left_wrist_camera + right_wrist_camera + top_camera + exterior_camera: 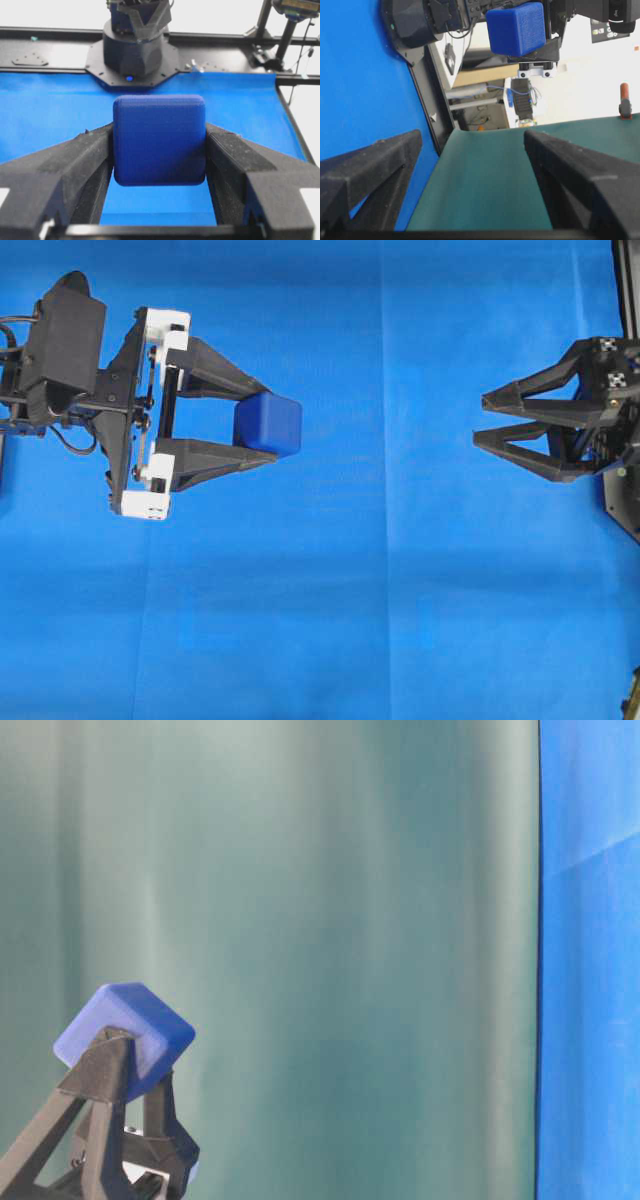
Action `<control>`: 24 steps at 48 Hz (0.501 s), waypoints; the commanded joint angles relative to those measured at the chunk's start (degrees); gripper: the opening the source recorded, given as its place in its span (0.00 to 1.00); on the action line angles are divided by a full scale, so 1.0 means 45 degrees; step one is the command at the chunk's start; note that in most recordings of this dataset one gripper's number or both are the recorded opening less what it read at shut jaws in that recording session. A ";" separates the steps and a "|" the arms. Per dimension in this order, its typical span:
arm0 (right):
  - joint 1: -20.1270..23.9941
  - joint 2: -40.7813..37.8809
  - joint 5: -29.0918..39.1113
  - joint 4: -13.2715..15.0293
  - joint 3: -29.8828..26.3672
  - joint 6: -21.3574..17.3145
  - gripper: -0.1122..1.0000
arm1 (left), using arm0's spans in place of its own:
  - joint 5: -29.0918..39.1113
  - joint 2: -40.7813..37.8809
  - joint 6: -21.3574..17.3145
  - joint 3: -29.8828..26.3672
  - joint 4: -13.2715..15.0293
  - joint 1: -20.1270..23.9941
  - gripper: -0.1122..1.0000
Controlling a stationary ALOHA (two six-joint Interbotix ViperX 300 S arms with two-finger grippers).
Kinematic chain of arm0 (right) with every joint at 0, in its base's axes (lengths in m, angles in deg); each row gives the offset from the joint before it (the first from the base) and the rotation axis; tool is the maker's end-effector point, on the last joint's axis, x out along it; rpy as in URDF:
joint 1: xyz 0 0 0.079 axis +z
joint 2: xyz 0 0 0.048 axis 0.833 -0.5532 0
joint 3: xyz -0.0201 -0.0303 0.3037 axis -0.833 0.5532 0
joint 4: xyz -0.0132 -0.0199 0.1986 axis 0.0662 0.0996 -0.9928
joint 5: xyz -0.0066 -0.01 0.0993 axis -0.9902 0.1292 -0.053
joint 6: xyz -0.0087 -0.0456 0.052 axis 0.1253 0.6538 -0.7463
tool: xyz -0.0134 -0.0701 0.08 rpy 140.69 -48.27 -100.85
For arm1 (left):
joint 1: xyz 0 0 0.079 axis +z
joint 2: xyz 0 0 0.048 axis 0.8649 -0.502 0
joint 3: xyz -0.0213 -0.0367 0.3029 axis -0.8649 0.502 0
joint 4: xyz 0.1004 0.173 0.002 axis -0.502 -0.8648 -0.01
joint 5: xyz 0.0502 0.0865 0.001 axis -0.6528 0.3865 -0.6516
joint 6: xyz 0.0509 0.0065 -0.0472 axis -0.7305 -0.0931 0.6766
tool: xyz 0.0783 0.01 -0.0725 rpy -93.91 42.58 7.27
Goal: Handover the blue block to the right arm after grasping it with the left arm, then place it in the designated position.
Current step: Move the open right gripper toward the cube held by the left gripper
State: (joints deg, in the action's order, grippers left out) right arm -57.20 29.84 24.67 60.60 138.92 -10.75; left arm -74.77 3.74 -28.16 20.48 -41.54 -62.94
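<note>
— Over the blue cloth (330,620), what's the layout, biggest thing first?

— Cloth fills the overhead view. On its left side is the left arm (70,350), its gripper (262,425) with the white brackets pointing toward the middle. At the right edge sits the right arm (610,410), its all-black gripper (482,418) pointing back at it.

— And the blue block (270,423)?

— Pinched between the left fingertips, lifted clear of the cloth; the table-level view shows the blue block (125,1035) tilted on a corner above the fingers. The left wrist camera shows it squeezed flat-faced between both pads.

— Right gripper's state?

— Spread wide, nothing in it. Its wrist camera sees the blue block (516,27) up ahead, beyond its two fingers (370,165).

— So what does the handover hinge on?

— The gap. The two grippers face each other roughly tip to tip but well apart, with the block lying left of the right gripper. I'd judge that the right arm must close that gap and take the block's free faces.
</note>
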 commanded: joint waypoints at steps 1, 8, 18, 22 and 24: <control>0.0039 -0.0020 -0.0098 0.0000 -0.0332 -0.0039 0.96 | -0.0098 0.0195 0.0020 -0.0156 0.0039 -0.0039 0.54; 0.0039 -0.0020 -0.0098 0.0000 -0.0332 -0.0039 0.96 | -0.0098 0.0195 0.0020 -0.0156 0.0020 -0.0039 0.54; 0.0039 -0.0176 -0.0215 0.0000 -0.0410 -0.0039 0.96 | -0.0098 0.0195 0.0020 -0.0176 0.0020 -0.0078 0.54; 0.0039 -0.0488 -0.0391 0.0000 -0.0625 -0.0039 0.96 | -0.0098 0.0195 0.0020 -0.0176 0.0020 -0.0098 0.54; 0.0039 -0.0684 -0.0469 0.0000 -0.0781 -0.0039 0.96 | -0.0098 0.0195 0.0020 -0.0176 0.0020 -0.0117 0.54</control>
State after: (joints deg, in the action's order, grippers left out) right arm -57.11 28.25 23.70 60.60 137.95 -10.84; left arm -74.77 3.74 -28.16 20.40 -41.54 -63.12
